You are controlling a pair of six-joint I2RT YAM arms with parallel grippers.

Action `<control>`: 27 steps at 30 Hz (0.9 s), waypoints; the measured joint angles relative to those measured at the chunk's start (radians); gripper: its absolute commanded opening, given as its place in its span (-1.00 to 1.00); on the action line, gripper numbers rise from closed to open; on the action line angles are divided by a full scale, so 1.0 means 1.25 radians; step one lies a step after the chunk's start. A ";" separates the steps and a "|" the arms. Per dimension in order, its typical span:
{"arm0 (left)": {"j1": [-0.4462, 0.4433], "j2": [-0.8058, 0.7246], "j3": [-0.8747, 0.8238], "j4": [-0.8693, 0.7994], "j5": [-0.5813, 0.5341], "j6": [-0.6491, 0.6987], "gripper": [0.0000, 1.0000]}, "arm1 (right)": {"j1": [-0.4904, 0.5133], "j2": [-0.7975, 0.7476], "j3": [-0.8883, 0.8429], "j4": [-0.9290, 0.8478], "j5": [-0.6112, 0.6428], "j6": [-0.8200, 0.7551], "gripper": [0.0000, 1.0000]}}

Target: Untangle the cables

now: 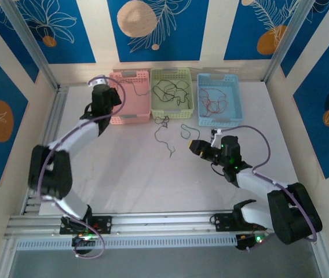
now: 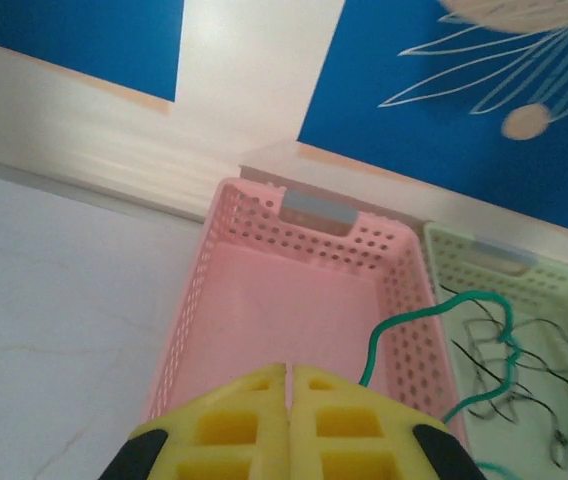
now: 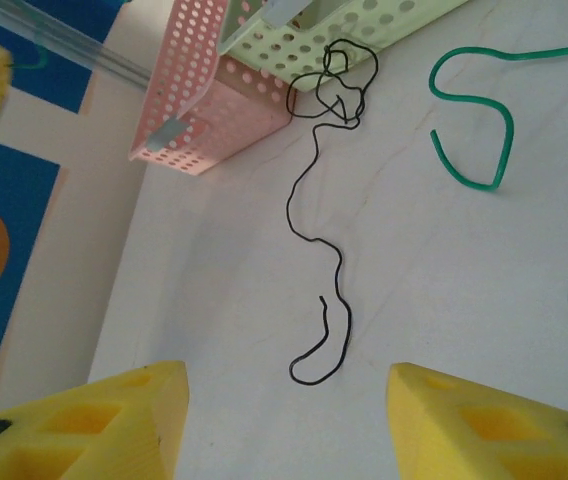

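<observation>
Left end effector (image 2: 289, 372) clenches green cable (image 2: 371, 350) over pink basket (image 2: 284, 310) for sorting; right end effector (image 3: 286, 385), released, frames black cable (image 3: 341, 285).

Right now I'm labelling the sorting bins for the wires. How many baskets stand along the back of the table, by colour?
Pink perforated plastic basket: 1
Pale green perforated plastic basket: 1
Light blue perforated plastic basket: 1
Total: 3
</observation>
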 measured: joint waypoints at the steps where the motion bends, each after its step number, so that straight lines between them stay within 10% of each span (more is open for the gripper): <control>1: 0.007 0.046 0.036 -0.011 0.003 -0.005 -1.00 | 0.000 0.000 -0.001 0.010 -0.006 0.007 0.10; 5: 0.026 0.180 0.143 -0.050 0.006 -0.022 -0.89 | 0.000 -0.004 -0.001 0.049 -0.015 0.022 0.11; 13: 0.031 0.291 0.245 -0.116 0.051 -0.018 0.64 | 0.000 -0.010 -0.001 0.073 -0.018 0.032 0.11; 19: 0.031 0.222 0.189 -0.134 0.096 0.006 0.77 | 0.000 -0.010 -0.001 0.075 -0.018 0.034 0.11; 27: 0.028 -0.232 -0.252 -0.042 0.193 -0.002 0.65 | -0.010 -0.047 0.034 -0.067 0.020 0.020 0.14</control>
